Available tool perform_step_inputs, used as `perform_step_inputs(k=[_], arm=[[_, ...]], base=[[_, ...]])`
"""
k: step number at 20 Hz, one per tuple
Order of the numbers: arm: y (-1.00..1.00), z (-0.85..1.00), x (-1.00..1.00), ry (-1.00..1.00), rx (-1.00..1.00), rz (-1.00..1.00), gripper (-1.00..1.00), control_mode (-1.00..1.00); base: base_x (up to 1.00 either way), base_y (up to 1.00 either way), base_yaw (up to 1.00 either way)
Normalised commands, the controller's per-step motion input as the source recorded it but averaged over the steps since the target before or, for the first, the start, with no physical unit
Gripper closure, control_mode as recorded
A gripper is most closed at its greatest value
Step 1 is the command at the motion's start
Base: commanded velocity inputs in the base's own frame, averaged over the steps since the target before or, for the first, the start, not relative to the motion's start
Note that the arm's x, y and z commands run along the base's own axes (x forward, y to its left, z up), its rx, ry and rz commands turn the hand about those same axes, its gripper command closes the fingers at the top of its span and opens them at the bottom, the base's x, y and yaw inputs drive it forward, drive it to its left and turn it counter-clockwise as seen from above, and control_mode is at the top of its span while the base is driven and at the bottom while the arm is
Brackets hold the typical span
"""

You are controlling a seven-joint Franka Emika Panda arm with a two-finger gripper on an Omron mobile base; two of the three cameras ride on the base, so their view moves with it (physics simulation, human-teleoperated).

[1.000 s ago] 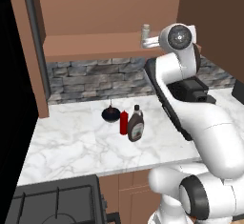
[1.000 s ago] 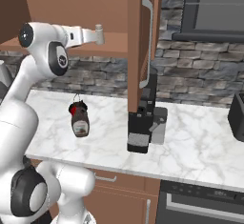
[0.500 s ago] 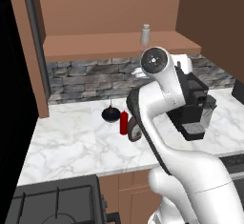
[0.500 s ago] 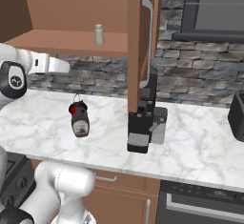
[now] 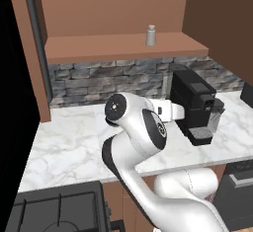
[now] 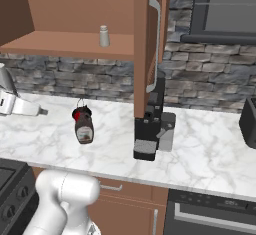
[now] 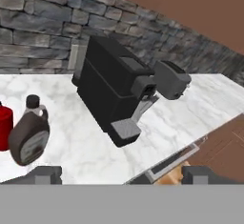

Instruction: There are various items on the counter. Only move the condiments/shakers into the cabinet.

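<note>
The pale shaker stands upright on the cabinet's shelf. On the marble counter stands the dark brown bottle. The red bottle is close behind it. In the left base view my arm hides both bottles. My gripper hangs open over the counter, left of the bottles in the right base view. Nothing is between its fingertips.
A black coffee machine stands right of the bottles. A dark toaster sits farther right. The cabinet door hangs open over the coffee machine. A thin dark stem rises behind the bottles. A stove top lies front left.
My hand has left the shaker standing on the shelf. It swung away and down to counter height, and my arm now covers the bottles in the left base view.
</note>
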Motion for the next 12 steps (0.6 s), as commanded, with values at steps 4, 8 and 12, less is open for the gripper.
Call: perform_step_inputs(k=[4,8,12], arm=[[0.00,-0.36,0.04,-0.23,-0.01,0.00,-1.00,-1.00],[0.12,-0.37,0.29,-0.24,0.00,-0.03,-1.00,-1.00],[0.07,-0.34,0.34,-0.24,0.00,-0.09,-1.00,-1.00]], base=[[0.00,0.00,0.00],[0.00,0.00,0.00],[0.00,0.00,0.00]])
